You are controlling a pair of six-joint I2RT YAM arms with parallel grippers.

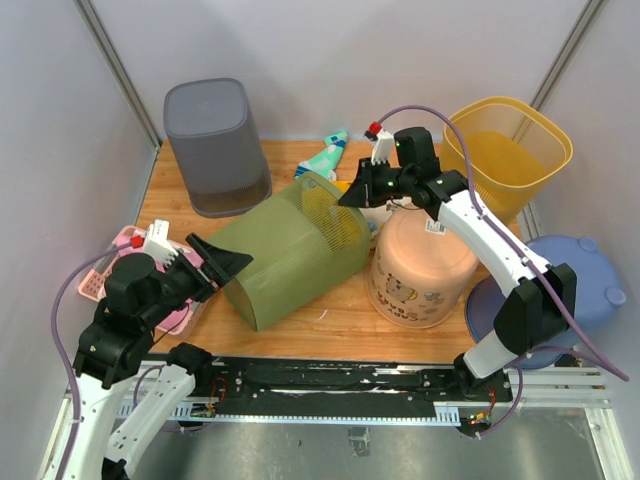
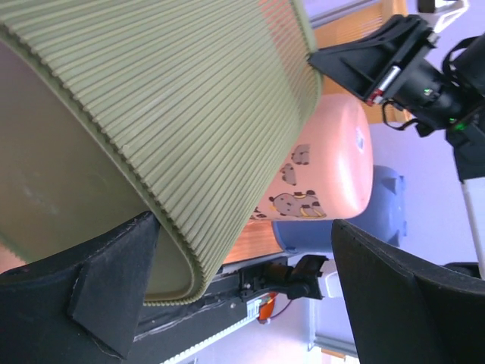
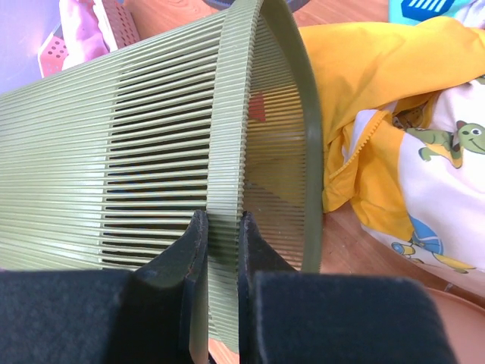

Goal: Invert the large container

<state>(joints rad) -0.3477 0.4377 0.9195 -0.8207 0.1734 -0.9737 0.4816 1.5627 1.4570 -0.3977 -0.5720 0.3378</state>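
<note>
Two robot arms bracket one olive-green ribbed container [image 1: 290, 250], which lies on its side at the middle of the wooden table [image 1: 350, 320].

Its long axis runs diagonally: the closed base points toward the near-left corner and the open mouth toward the far right. A peach tub [image 1: 420, 270] stands upside down just beside the container on the right, and yellow clothing [image 3: 379, 76] lies just past the mouth.

The right gripper [image 3: 220, 227] is pinched on the container's thin wall at the mouth rim, one finger inside and one outside. The left gripper [image 1: 222, 268] is spread wide and grips nothing. In the left wrist view the base edge sits between its fingers, close to one of them — whether it touches cannot be told.

The right arm has the only hold, at the mouth end, while the left arm is nearer the base. To finish mouth-down, the container probably needs to pivot about its short axis — base rising, rim swinging down to the table. The peach tub leaves little room on that side.
</note>
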